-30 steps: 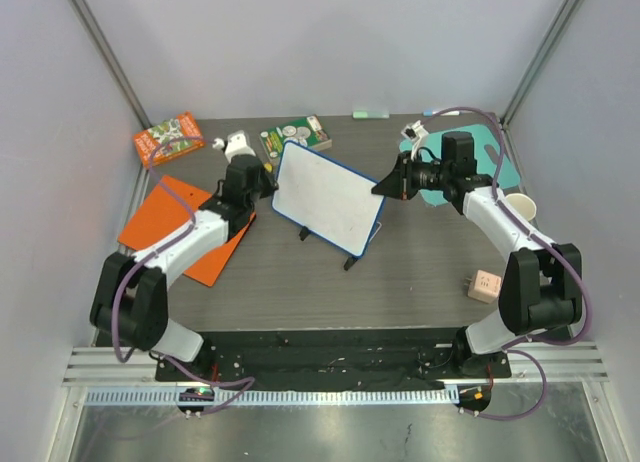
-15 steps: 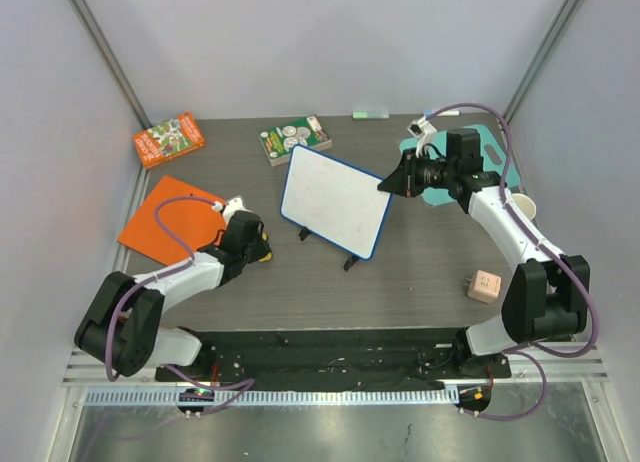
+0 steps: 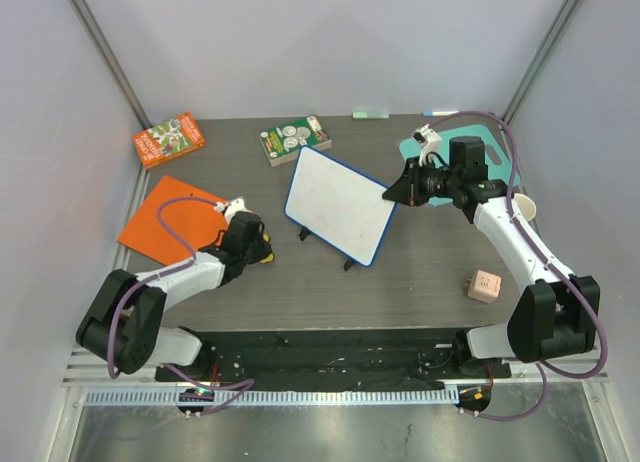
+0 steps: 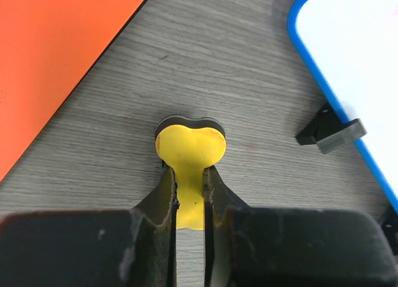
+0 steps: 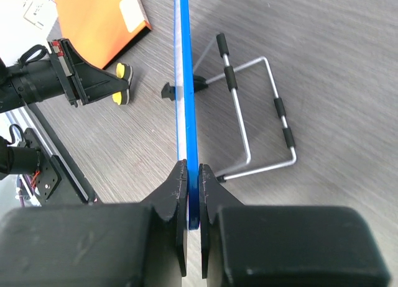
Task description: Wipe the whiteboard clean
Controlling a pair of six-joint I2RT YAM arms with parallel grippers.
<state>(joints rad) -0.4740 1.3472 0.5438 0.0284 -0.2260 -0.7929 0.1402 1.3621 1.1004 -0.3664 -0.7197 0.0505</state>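
Observation:
The whiteboard (image 3: 340,204), white with a thin blue frame, stands tilted mid-table with its face blank. My right gripper (image 3: 392,191) is shut on its right edge; the right wrist view shows the blue frame (image 5: 185,82) clamped between the right gripper's (image 5: 193,175) jaws. A yellow eraser (image 4: 189,144) with a dark underside is pinched in my left gripper (image 4: 189,173), low at the tabletop. This left gripper (image 3: 262,252) is to the near left of the board and apart from it. Two black feet (image 4: 326,132) of the whiteboard (image 4: 354,45) show in the left wrist view.
A flat orange board (image 3: 160,222) lies at the left, beside my left arm. A teal cutting board (image 3: 497,152), a paper cup (image 3: 524,204) and a small pink box (image 3: 485,285) are at the right. Two printed packets (image 3: 168,139) (image 3: 295,139) lie at the back. A wire stand (image 5: 255,113) sits behind the whiteboard.
My left gripper has pulled back from the whiteboard's upper left edge to the near left of the table, then stayed there. The right gripper has shifted the board slightly right.

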